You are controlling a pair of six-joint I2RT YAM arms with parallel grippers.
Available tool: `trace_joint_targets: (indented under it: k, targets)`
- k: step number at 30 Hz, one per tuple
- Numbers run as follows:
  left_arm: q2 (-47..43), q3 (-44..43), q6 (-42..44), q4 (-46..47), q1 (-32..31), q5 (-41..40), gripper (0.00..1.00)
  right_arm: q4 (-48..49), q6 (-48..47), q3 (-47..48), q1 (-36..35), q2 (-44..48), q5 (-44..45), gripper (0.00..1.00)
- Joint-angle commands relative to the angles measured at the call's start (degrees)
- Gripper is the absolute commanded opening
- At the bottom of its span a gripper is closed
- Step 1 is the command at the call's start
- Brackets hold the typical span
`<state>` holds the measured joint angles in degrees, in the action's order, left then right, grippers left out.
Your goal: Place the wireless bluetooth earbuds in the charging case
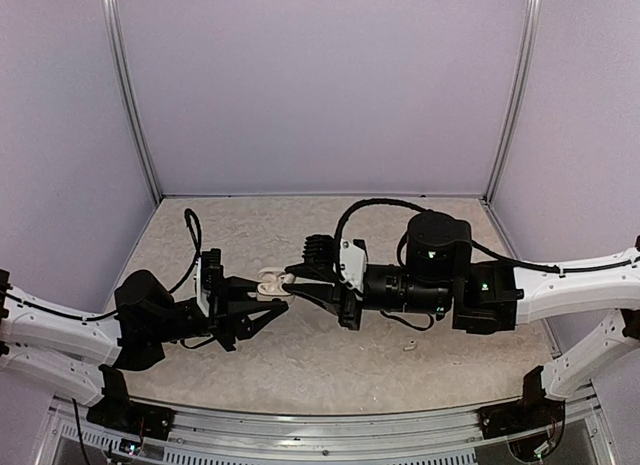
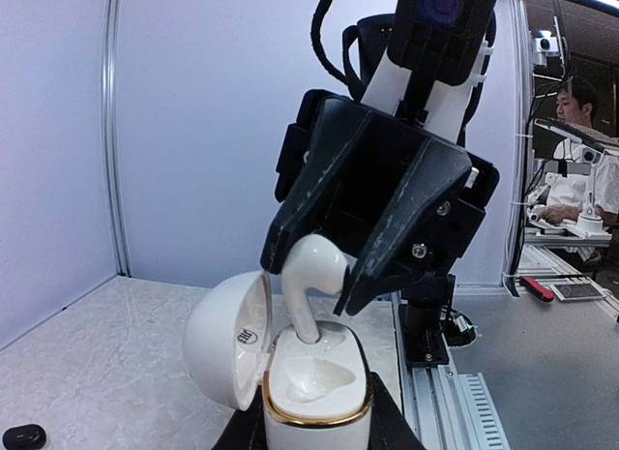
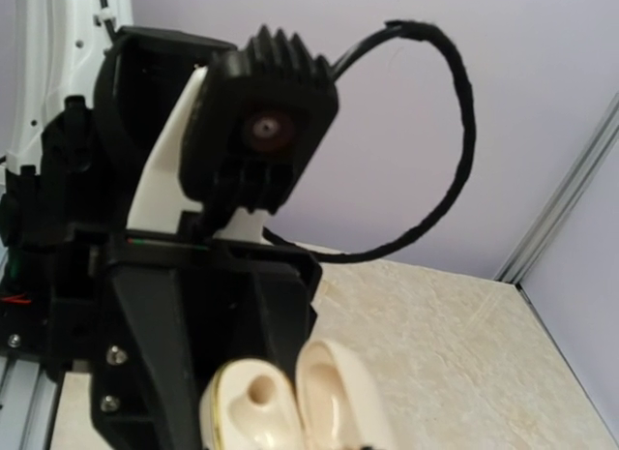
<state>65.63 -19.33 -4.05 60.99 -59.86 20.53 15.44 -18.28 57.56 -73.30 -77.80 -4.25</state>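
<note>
A white charging case (image 2: 319, 387) with a gold rim stands open, its lid (image 2: 227, 339) swung left. My left gripper (image 2: 317, 426) is shut on the case's body from the left and holds it above the table. My right gripper (image 2: 311, 284) reaches in from the right, shut on a white earbud (image 2: 314, 261). The earbud's stem tip is in the case's far slot and the near slot is empty. In the top view the two grippers meet at the case (image 1: 272, 283), the left gripper (image 1: 268, 299) beside the right gripper (image 1: 291, 284). The right wrist view shows the open case (image 3: 253, 408), but the earbud is hidden there.
A small white bit (image 1: 410, 346), perhaps another earbud, lies on the table under the right arm. A small black rounded object (image 2: 24, 436) lies on the table at the far left. The marbled table (image 1: 300, 365) has purple walls on three sides.
</note>
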Motion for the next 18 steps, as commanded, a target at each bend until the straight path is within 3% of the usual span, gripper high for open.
trace_joint_targets:
  k: [1,18]
  targets:
    - [-1.2,-1.0,0.0,4.0,-0.3,1.3,0.09,-2.3,1.6,0.5,0.0,-1.9,1.8,0.25]
    - [-1.1,-0.4,-0.1,4.8,-0.3,1.4,0.09,-2.4,1.6,0.7,0.0,-1.3,1.6,0.33]
